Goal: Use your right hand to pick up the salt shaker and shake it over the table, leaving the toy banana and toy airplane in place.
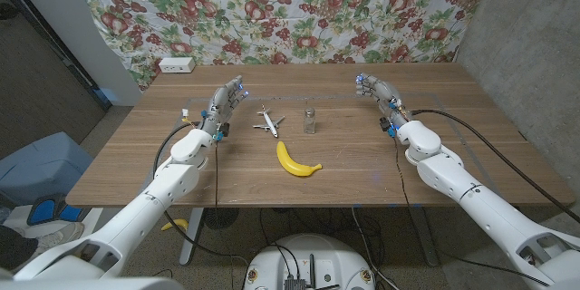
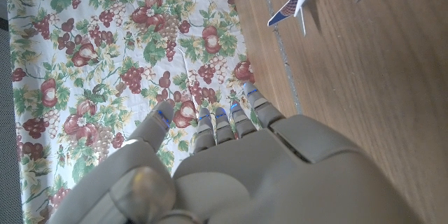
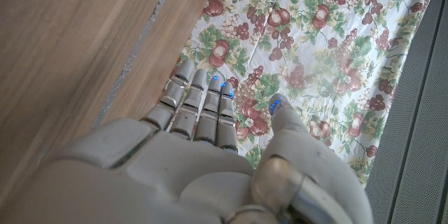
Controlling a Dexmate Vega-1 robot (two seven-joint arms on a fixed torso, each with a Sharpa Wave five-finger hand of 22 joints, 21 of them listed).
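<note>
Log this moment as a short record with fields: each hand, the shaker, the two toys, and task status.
left hand: holds nothing, fingers extended, at the left of the table
right hand: holds nothing, fingers partly curled, apart from the shaker
salt shaker: upright at mid-table, untouched
toy airplane: on the table, left of the shaker
toy banana: nearer the robot than the shaker, lying on the wooden table
status: pickup not yet begun

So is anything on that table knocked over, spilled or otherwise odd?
Nothing stands out. The salt shaker stands upright, the toy airplane sits beside it, and the toy banana lies nearer the robot. Both the left hand and right hand hold nothing.
</note>
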